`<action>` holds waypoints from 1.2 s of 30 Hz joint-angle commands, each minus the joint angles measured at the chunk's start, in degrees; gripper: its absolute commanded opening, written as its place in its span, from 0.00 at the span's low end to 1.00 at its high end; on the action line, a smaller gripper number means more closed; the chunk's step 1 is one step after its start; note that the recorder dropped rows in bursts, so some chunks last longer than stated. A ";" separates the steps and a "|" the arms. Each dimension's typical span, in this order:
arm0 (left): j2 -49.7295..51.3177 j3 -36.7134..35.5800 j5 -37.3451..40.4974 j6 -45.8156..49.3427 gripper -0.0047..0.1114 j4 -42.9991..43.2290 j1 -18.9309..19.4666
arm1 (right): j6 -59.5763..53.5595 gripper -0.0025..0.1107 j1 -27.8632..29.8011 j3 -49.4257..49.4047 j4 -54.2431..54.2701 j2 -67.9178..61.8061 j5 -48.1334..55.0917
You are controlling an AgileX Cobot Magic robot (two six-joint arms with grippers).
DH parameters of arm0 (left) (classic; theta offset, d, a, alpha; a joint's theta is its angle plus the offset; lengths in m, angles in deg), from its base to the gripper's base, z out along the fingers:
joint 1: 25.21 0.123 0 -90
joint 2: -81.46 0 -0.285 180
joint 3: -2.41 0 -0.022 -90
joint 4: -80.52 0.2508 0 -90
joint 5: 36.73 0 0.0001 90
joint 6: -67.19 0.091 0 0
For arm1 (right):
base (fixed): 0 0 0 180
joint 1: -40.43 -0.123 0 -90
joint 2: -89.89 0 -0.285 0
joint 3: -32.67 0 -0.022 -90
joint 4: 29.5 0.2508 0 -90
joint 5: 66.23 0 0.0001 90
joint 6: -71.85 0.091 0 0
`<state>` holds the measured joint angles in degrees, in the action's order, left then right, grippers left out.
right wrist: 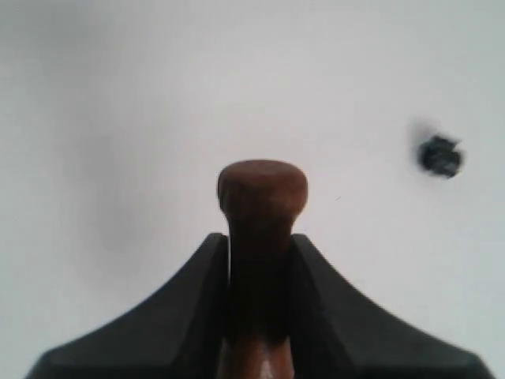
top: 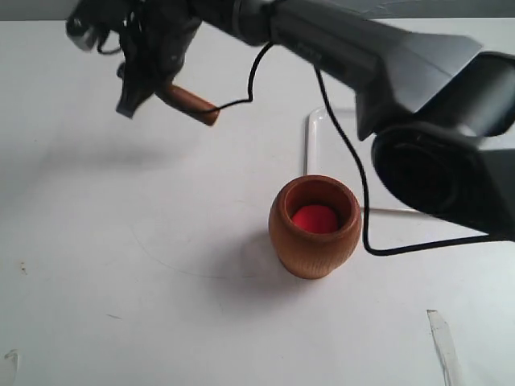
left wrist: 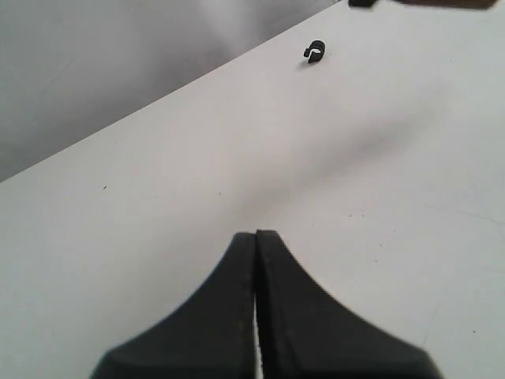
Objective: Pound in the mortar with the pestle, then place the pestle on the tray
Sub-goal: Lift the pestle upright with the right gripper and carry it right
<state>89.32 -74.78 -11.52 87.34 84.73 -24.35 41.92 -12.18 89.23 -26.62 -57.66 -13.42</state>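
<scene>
Reaching across the exterior view from the right side to the far left, the right gripper point(top: 147, 87) hangs above the white table point(top: 96, 265) with the pestle point(top: 191, 103) clamped in it. One end of the club juts out of the gripper, slanting down toward the table. The mortar point(top: 314, 227) stands upright on the table, well apart from this gripper, off to its right and nearer the camera, its red bottom showing. The tray point(top: 319, 133) lies beyond the mortar, also well to the gripper's right, and is mostly hidden behind the dark arm point(top: 378, 56). Nothing lies on the part of it that shows.

In the left wrist view, the left gripper point(left wrist: 255, 237) has its two black fingers pressed together with only a hairline slit between them and nothing held. It sits over bare table. A small black clip point(left wrist: 316, 52) lies well ahead of the fingertips.

In the right wrist view, the fingers point(right wrist: 197, 276) press on both sides of the pestle's shaft, and the knobbed end sticks out just past the fingertips. A blurred black speck point(right wrist: 439, 155) rests on the table ahead of the gripper and off to one side, clear of the pestle.
</scene>
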 commanded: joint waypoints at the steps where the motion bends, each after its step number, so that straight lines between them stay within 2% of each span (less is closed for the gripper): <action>1: -0.07 -0.03 -0.17 -0.47 0.04 -0.42 -0.44 | 3.75 0.02 0.06 0.25 1.77 6.84 -4.13; 6: -0.07 -0.03 -0.17 -0.47 0.04 -0.42 -0.44 | 6.93 0.02 -0.05 0.25 2.34 11.28 -8.40; 9: -0.07 -0.03 -0.17 -0.47 0.04 -0.42 -0.44 | 7.82 0.02 -0.47 0.25 -0.47 12.90 -7.09; 12: -0.07 -0.03 -0.17 -0.47 0.04 -0.42 -0.44 | 15.65 0.02 -2.59 0.25 -18.03 13.14 -1.47; 14: -0.07 -0.03 -0.17 -0.47 0.04 -0.42 -0.44 | 24.08 0.02 -4.37 0.25 -37.65 12.51 2.77; 15: -0.07 -0.03 -0.17 -0.47 0.04 -0.42 -0.44 | 32.07 0.02 -5.45 0.25 -50.39 12.08 5.87; 18: -0.07 -0.03 -0.17 -0.47 0.04 -0.42 -0.44 | 37.32 0.02 -5.34 0.25 -51.44 12.70 4.26; 21: -0.07 -0.03 -0.17 -0.47 0.04 -0.42 -0.44 | 52.02 0.02 -5.34 0.14 -54.73 14.08 -4.02; 24: -0.07 -0.03 -0.17 -0.47 0.04 -0.42 -0.44 | 54.23 0.02 -5.84 -3.77 -51.32 15.89 -11.15; 26: -0.07 -0.03 -0.17 -0.47 0.04 -0.42 -0.44 | 53.68 0.02 -6.18 -12.60 -50.99 19.09 -15.59; 28: -0.07 -0.03 -0.17 -0.47 0.04 -0.42 -0.44 | 57.41 0.02 -6.07 -30.09 -54.59 27.00 -28.25; 29: -0.07 -0.03 -0.17 -0.47 0.04 -0.42 -0.44 | 59.44 0.02 -5.82 -33.99 -56.11 29.24 -31.61; 32: -0.07 -0.03 -0.17 -0.47 0.04 -0.42 -0.44 | 67.22 0.02 -3.01 -54.97 -60.42 44.84 -53.26; 33: -0.07 -0.03 -0.17 -0.47 0.04 -0.42 -0.44 | 68.18 0.02 -1.97 -58.63 -60.28 47.94 -57.02; 36: -0.07 -0.03 -0.17 -0.47 0.04 -0.42 -0.44 | 65.65 0.02 2.85 -70.16 -50.55 56.90 -69.18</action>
<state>89.32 -74.78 -11.52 87.34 84.73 -24.35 108.86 -12.82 26.85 -83.16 -6.86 -72.27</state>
